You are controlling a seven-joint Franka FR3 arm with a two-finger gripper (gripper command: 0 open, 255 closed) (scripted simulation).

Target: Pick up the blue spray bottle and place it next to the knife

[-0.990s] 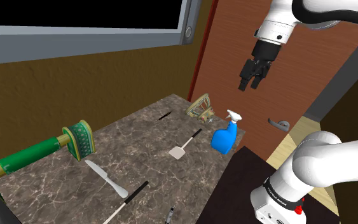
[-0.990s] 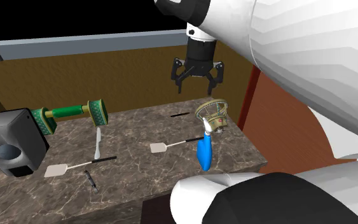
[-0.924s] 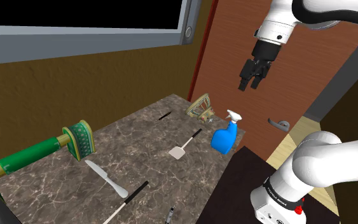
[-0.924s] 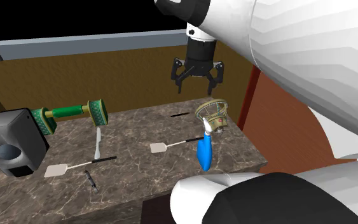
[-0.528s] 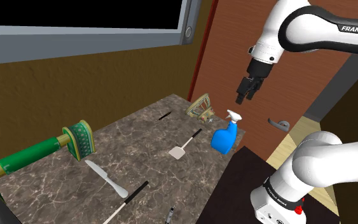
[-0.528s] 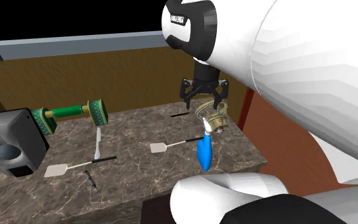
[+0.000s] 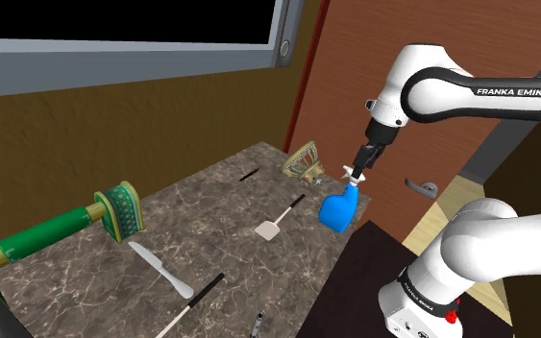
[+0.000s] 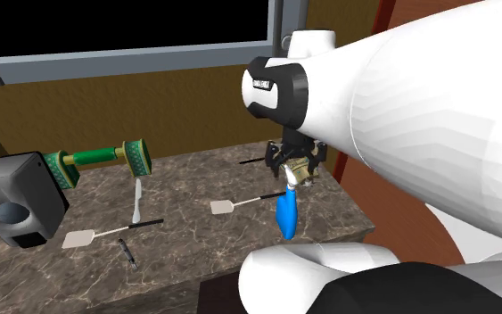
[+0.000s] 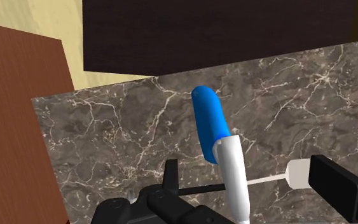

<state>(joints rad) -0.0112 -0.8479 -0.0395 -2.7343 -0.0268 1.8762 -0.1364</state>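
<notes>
Now reaching step: my gripper point(image 9: 244, 173) over blue spray bottle point(image 7: 338, 211), upright near table point(image 7: 215, 216) edge; fingers point(image 9: 336, 184) apart either side of white nozzle point(image 9: 233, 172), no grip. Next: lower, clamp neck, carry beside knife point(image 7: 160, 270).

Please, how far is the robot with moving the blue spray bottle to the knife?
No step is finished yet. In hand: the gripper is at the white head of the blue spray bottle, its fingers open on either side, not clasping it. The bottle stands on the marble counter, far from the knife. Left: close the fingers, lift, carry the bottle across and set it beside the knife.
</notes>
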